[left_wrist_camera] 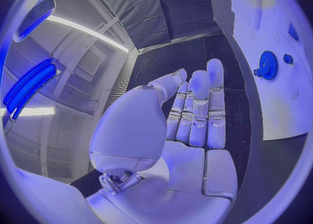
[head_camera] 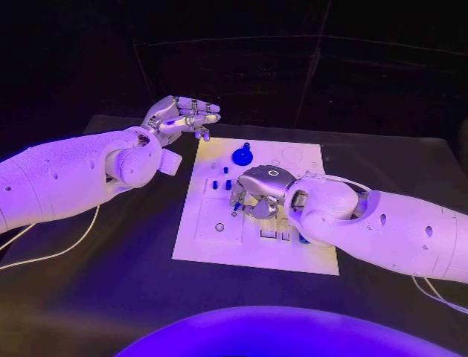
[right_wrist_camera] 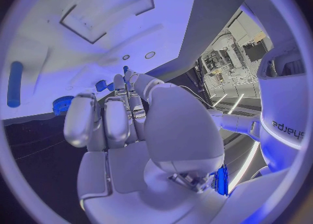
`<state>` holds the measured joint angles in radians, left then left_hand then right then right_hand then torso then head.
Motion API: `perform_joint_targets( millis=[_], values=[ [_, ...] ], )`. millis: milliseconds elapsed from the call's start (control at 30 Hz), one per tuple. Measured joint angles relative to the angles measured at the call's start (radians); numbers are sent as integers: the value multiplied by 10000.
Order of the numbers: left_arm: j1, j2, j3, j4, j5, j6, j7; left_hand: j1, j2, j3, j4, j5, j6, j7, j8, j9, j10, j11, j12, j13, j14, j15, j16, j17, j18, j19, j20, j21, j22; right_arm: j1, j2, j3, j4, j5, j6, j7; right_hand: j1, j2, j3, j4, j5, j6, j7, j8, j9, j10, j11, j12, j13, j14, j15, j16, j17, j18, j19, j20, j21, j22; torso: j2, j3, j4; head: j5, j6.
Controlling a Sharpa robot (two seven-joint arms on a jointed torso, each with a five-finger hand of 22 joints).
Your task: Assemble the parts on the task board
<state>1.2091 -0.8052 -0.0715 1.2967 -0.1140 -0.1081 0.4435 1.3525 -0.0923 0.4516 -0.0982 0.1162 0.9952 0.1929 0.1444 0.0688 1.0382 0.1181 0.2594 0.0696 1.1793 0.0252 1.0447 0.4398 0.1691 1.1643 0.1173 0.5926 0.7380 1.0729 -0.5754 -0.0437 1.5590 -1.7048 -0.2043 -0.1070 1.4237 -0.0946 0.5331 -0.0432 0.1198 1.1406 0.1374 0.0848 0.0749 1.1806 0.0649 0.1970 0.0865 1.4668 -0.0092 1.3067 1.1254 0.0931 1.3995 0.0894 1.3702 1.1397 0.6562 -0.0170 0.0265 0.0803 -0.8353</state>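
The right hand (head_camera: 262,190) bends over the middle of the white task board (head_camera: 207,238), whether it holds a part unclear; the left hand (head_camera: 180,117) hovers empty, fingers apart, beyond the board's far-left corner, near a blue gear (head_camera: 242,156)

The task board (head_camera: 207,230) looks like smooth matt white plastic; the table (head_camera: 83,297) is matt black. Both hands, left (head_camera: 180,117) and right (head_camera: 264,186), are partly of glossy silver metal.
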Motion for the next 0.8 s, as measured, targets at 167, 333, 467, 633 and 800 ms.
perform_joint_targets(
  millis=[167, 333, 467, 633, 800],
  values=[
    [0, 2, 0, 2, 3, 7, 0, 0, 0, -28, -28, 0, 0, 0, 0, 0, 0, 0, 0, 0, 0, 0, 0, -12, -1, 0, 0, 0, 0, -28, 79, -1, -79, -49, 76, 4, 0, 0, 25, -25, 0, -1, -1, -10, 6, -16, 16, -15, -3, 0, 0, 0, -1, 0, 0, 0, 0, 0, -4, -4, 0, 14, -29],
    [0, 0, 0, 8, 5, 14, 0, 0, 0, -28, -28, 0, 0, 0, 0, 1, 0, 0, 0, 1, 0, 0, 0, -12, 0, 0, 0, 0, 0, -64, 173, -4, -149, -125, 134, 4, 0, 0, 25, -25, 0, -1, -1, -11, 6, -16, 17, -17, -3, 0, 0, 0, -14, -1, 0, 0, 0, -11, -4, -5, 0, 38, -54],
    [1, -2, 0, 10, 7, 17, 0, 0, 0, -28, -28, 0, 0, 0, 0, 1, 0, 0, 0, 1, 0, 0, 0, -11, 0, 0, 0, 0, 0, -84, 211, -6, -197, -202, 166, -10, 0, 0, 25, -25, -1, -2, -2, -12, 5, -16, 16, -17, -5, 0, 0, 0, -15, 0, 0, 0, 0, -12, -5, -5, 1, 44, -65],
    [1, -6, 0, 11, 8, 18, 0, 0, 0, -28, -28, 0, 1, 0, 0, 1, 0, 0, 0, 1, 0, 0, 0, -11, -1, 0, 0, 0, 0, -105, 238, -7, -227, -313, 206, -41, 0, -1, 25, -25, -1, -3, -3, -16, 4, -16, 16, -17, -10, 0, 0, 0, -15, -1, 0, 0, 0, -22, -8, -6, 3, 41, -76],
    [1, -7, 0, 11, 10, 20, 0, 0, 0, -28, -28, 0, 1, 0, 0, 1, 0, 0, 0, 1, 0, 0, 0, -11, -1, 0, 0, 0, 0, -120, 289, -9, -239, -395, 280, -62, 0, 0, 25, -25, -2, -13, -13, -17, 3, -17, 16, -18, -13, 0, 0, 0, -14, 0, 0, 0, 0, -22, -8, -6, 4, 39, -95]
  ],
)
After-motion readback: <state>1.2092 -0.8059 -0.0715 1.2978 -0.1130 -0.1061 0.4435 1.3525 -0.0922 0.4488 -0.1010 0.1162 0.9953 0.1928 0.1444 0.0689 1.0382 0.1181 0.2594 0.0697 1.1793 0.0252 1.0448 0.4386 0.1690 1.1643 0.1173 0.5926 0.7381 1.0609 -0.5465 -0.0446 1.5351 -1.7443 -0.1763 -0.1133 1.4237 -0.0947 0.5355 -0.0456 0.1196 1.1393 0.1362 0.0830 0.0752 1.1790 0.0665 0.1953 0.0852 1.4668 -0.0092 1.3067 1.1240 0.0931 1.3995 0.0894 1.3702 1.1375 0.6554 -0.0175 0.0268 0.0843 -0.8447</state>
